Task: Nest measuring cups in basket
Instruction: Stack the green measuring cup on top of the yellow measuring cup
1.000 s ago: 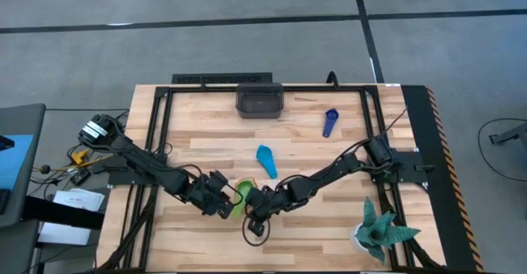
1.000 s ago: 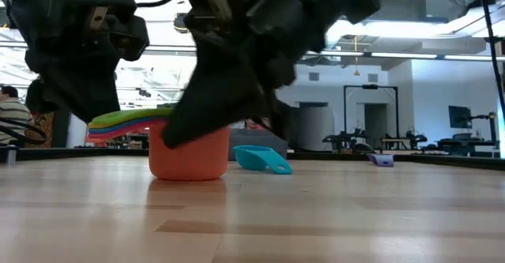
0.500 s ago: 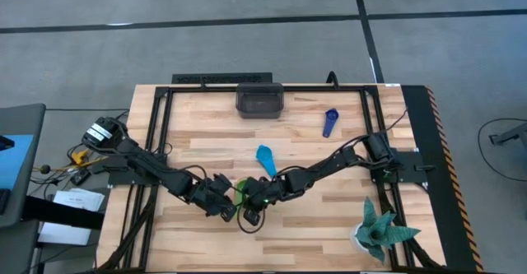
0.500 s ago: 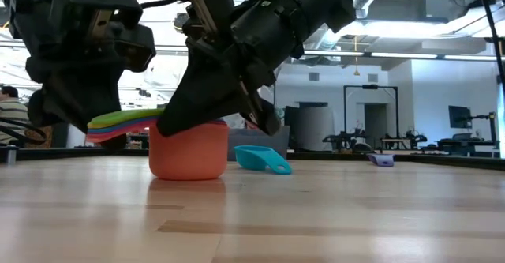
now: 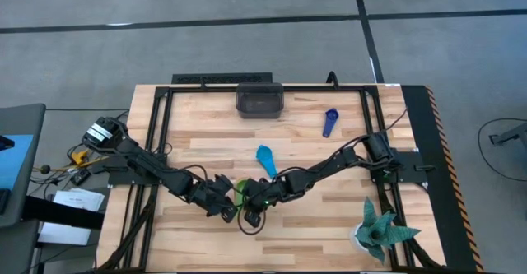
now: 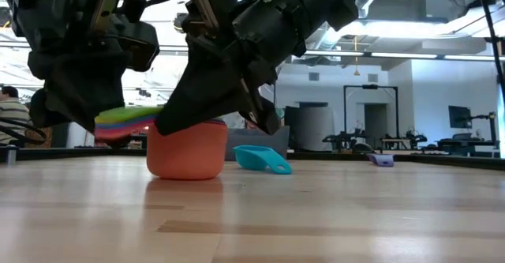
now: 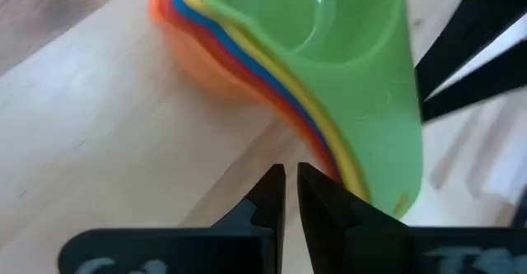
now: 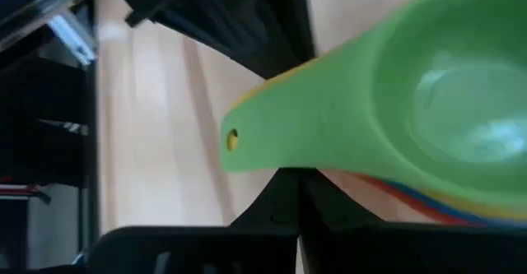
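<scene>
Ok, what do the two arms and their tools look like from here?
Both arms are dark, jointed links with black cables running along them. The left arm has a white-labelled base with orange wiring nearby. The left tool and right tool each have two flat, matte black fingers on a black crossbar.

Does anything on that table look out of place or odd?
Two cups lie apart from the nested stack: a light blue cup mid-table and a dark blue cup near the basket. A teal spiky plant-like object at a table corner seems unrelated.
</scene>
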Robot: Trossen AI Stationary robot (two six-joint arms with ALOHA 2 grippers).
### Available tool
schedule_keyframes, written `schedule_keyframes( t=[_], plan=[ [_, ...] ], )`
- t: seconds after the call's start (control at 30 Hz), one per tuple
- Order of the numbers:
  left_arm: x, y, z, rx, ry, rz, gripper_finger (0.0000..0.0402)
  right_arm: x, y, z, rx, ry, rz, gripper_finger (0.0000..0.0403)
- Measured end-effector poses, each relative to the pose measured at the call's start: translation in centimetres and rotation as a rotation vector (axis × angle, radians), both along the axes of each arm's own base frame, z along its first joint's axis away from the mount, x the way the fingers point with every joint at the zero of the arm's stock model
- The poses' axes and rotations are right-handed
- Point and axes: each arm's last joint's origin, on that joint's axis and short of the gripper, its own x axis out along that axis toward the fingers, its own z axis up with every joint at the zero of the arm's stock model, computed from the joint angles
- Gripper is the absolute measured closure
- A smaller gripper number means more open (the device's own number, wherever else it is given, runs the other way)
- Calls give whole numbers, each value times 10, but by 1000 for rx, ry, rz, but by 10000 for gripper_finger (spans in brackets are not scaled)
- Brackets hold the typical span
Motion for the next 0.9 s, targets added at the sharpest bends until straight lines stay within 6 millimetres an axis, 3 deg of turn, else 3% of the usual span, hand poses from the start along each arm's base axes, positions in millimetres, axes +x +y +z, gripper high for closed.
schedule_keyframes(
  t=[0.3, 0.9],
  plan=[
    [1, -2, 3, -41, 42, -14, 379, -6, 17, 0, 23, 18, 45, 389],
    [4, -3, 8, -30, 23, -19, 379, 0, 7, 2, 34, -13, 42, 392]
  ],
)
